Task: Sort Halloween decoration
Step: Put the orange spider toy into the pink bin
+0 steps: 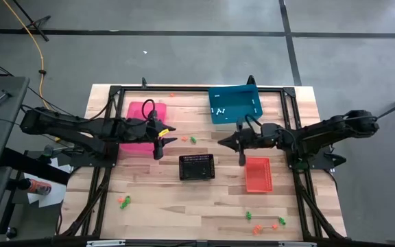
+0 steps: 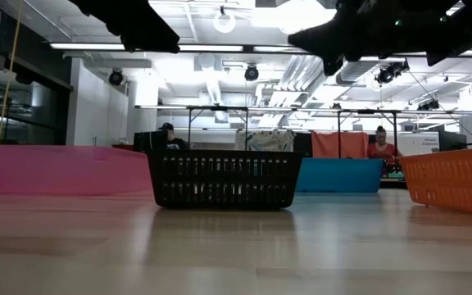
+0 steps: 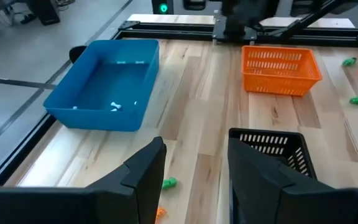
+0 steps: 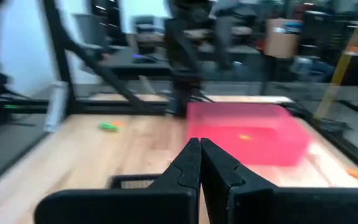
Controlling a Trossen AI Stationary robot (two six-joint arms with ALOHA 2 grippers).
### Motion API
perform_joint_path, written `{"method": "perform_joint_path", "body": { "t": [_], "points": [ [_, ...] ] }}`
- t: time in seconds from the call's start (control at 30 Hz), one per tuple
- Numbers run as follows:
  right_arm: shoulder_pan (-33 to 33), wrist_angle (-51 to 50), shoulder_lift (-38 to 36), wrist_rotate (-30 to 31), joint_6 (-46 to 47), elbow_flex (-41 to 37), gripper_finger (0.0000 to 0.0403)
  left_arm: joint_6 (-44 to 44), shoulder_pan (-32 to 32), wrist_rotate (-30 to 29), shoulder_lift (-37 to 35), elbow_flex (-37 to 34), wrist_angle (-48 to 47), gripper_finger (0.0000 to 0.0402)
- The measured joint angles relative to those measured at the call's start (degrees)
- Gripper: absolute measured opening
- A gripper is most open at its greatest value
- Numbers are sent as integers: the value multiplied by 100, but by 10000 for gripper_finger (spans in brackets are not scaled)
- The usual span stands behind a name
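So right now the left pincer (image 1: 164, 138) hangs part open with nothing in it, just off the inner edge of the pink bin (image 1: 137, 110), and looks like it's lining up on the small green trinket (image 3: 169, 183) and the orange trinket (image 1: 184, 138) beside it on the table (image 1: 184, 206), between the pink bin and the black basket (image 1: 197, 167). I'd call this the reach-and-pick step. Next move is for the right pincer to go to the trinkets at the front right. The right pincer (image 1: 226, 142) is clenched with nothing in it, hovering mid-table between the blue bin (image 1: 234, 103) and the orange basket (image 1: 258, 174). More trinkets lie loose near the front edge, bottom left (image 1: 123, 201) and bottom right (image 1: 266, 223). Plenty of open wood up front; the tight spot is the middle, where both pincers point at each other.
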Motion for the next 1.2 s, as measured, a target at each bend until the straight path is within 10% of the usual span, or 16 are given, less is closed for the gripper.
{"method": "perform_joint_path", "body": {
  "t": [0.23, 0.47, 0.6, 1.2],
  "points": [
    [1033, -1295, 1, -851, 1382, 543, 0, 7, 0, -44, 4, -2, 11, 161],
    [2957, -6037, 880, 1268, 2752, 2867, 0, -104, 0, -59, 147, -5, 169, 161],
    [3425, -7751, 1716, 1463, 4216, 4031, 2, -300, -83, -61, 253, -11, 168, 161],
    [5017, -11217, 4517, -1778, 7991, 6092, 198, 412, -306, -35, 321, -756, 1872, 161]
  ]
}}
